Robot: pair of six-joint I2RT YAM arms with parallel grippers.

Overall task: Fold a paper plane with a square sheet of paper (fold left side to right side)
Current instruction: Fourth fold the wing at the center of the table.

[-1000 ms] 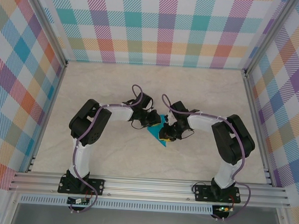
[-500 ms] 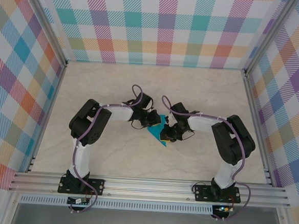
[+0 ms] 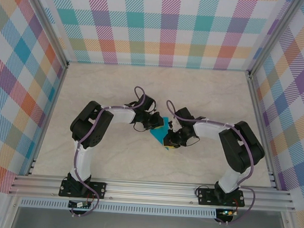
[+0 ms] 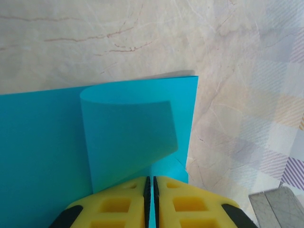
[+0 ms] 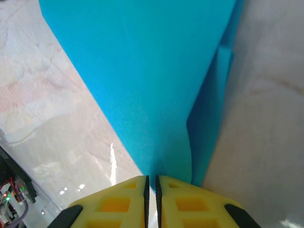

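The square sheet of paper (image 3: 159, 134) is a small creased teal shape on the table, between the two wrists. In the left wrist view the paper (image 4: 42, 142) lies flat with one flap (image 4: 128, 137) curled up and over it. My left gripper (image 4: 151, 183) is shut on the near edge of that flap. My left gripper (image 3: 155, 125) sits at the paper's far-left side. In the right wrist view the paper (image 5: 152, 71) narrows to a point that ends between the yellow fingers. My right gripper (image 5: 151, 183) is shut on that tip. My right gripper (image 3: 168, 141) is at the paper's near-right corner.
The marble-patterned table (image 3: 117, 85) is walled by checked panels on three sides. An aluminium rail (image 3: 152, 189) with both arm bases runs along the near edge. Bare tabletop lies all round the paper.
My right arm's elbow has swung out to the right, and its gripper has slid slightly down-right along the paper while pinching tighter. The left arm has stayed put.
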